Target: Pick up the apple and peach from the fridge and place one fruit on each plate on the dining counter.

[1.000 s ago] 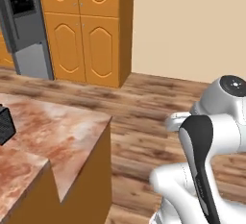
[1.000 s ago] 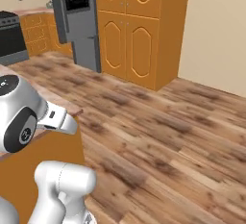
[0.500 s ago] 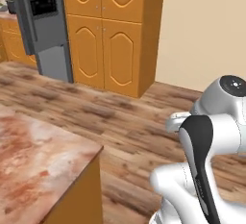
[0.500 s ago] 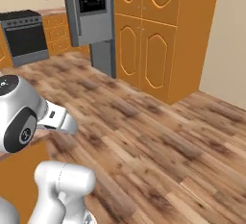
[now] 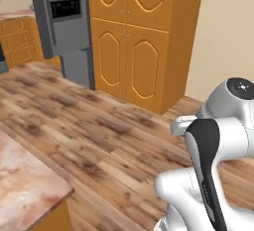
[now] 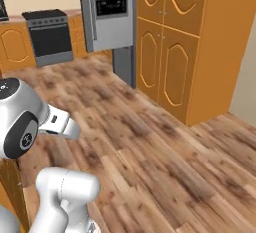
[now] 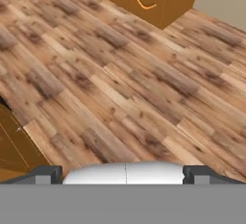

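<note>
Two claw fingertips [image 7: 45,175] sit wide apart at the bottom of the hand view, nothing between them; claw [image 7: 124,176] is fully open and empty, pointing down at the wood floor [image 7: 125,83]. Fridge [image 5: 64,24] stands far left, upper door open, just left of the tall orange cupboards [image 5: 141,36]; also seen in the right base view [image 6: 107,19]. Marbled worktop corner [image 5: 25,185] at near left. Black stove [image 6: 47,37] far left of the fridge.

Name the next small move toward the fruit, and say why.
Probably keep driving toward the fridge: its upper door looks open, a stretch of wooden floor lies between it and the base, and the gripper is open and empty.
</note>
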Robot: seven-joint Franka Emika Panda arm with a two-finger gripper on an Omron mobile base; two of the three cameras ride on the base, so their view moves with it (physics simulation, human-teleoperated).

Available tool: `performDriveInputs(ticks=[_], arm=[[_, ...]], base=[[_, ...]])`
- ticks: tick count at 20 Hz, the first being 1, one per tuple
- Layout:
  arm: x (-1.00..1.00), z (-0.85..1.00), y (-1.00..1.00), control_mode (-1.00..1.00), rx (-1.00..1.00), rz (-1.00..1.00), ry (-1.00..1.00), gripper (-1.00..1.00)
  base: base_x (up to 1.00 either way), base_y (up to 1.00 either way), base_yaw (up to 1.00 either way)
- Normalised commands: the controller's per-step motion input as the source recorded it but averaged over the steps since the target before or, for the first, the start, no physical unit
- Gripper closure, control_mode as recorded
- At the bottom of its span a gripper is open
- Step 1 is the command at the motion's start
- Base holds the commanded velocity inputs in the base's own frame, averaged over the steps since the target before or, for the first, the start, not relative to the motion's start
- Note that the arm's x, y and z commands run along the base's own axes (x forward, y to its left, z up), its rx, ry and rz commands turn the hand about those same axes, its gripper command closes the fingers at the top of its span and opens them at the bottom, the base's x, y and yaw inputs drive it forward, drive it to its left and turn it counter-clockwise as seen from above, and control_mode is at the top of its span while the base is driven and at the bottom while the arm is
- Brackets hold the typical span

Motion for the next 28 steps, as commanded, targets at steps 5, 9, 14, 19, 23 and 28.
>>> performDriveInputs(ticks=[5, 9, 14, 19, 23, 28], arm=[[0.00, 0.00, 0.00, 1.00, 0.00, 0.00, 0.00, -1.00], [0.00, 0.00, 0.00, 1.00, 0.00, 0.00, 0.00, -1.00], [0.00, 0.00, 0.00, 1.00, 0.00, 0.00, 0.00, -1.00], [0.00, 0.00, 0.00, 1.00, 0.00, 0.00, 0.00, -1.00], [0.00, 0.00, 0.00, 1.00, 0.00, 0.00, 0.00, -1.00], [0.00, 0.00, 0.00, 1.00, 0.00, 0.00, 0.00, -1.00]], base=[[0.96, -0.63, 0.36], [1.00, -0.47, 0.38], [1.00, -0.26, 0.41], [1.00, -0.03, 0.39], [1.00, 0.00, 0.34], [1.00, 0.00, 0.29]])
